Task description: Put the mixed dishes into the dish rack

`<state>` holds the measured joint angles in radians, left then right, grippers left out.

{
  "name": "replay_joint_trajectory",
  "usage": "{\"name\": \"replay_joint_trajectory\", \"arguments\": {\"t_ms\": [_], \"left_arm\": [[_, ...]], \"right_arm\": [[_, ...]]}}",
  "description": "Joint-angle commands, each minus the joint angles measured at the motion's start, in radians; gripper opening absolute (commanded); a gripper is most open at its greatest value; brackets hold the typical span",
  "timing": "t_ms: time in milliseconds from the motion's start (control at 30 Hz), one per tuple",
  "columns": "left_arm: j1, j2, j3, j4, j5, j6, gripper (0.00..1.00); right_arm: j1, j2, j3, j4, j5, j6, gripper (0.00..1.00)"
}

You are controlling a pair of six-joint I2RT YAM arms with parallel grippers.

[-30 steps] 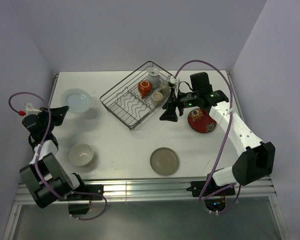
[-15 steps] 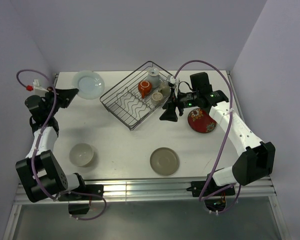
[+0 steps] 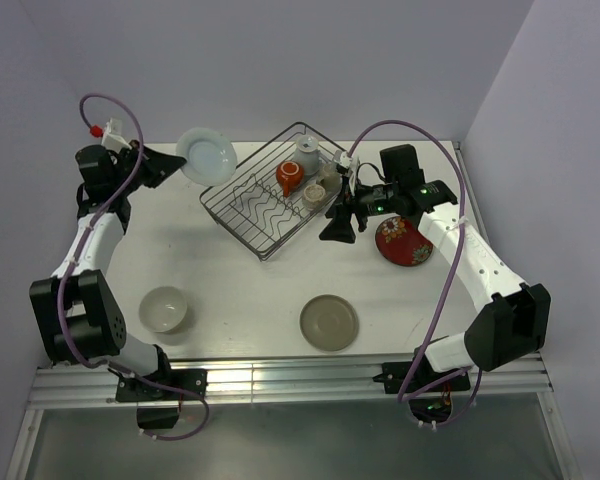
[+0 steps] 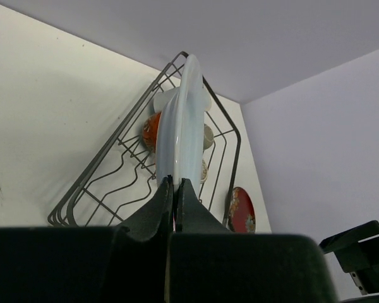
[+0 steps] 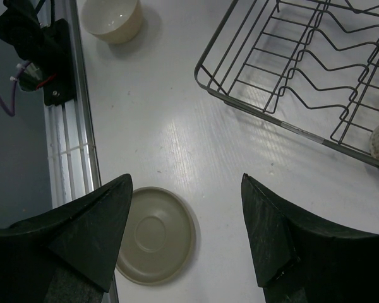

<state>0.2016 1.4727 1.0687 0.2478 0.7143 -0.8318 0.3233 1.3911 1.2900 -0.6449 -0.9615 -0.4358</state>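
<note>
The left tool (image 4: 175, 183), pressed together on the rim of the pale white plate (image 4: 180, 126), holds the dish roughly flat in the air above the far-left part of the desk (image 3: 240, 290). A second ago the plate was low near the desk's left edge; it now hangs just beside the far-left corner of the dish rack (image 3: 232, 224), and the left wrist view shows it not yet turned upright to line up with the rack's wavy dividers. The carry looks nearly over, with the turn upright and the lowering into a slot still to come.

The right tool (image 5: 186, 183) has not shifted. It stands spread and empty by the rack's right side, close to the red floral plate (image 3: 403, 241).

The orange-red mug (image 3: 289, 177), a grey cup (image 3: 308, 150) and a beige cup (image 3: 313, 193) sit in the rack's far end. The cream bowl (image 3: 164, 308) waits toward the near-left corner and the olive-grey plate (image 3: 329, 322) by the near edge, both untouched.
</note>
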Motion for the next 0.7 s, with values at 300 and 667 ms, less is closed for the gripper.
{"name": "replay_joint_trajectory", "arguments": {"t_ms": [300,667], "left_arm": [[-0.108,0.164,0.322,-0.245,-0.033,0.367,0.0],[-0.166,0.255,0.419,-0.367,-0.052,0.589,0.0]], "right_arm": [[-0.038,-0.032,-0.008,-0.021,-0.006,-0.024,0.77],[-0.052,-0.015,-0.003,-0.038,-0.003,-0.032,0.77]]}}
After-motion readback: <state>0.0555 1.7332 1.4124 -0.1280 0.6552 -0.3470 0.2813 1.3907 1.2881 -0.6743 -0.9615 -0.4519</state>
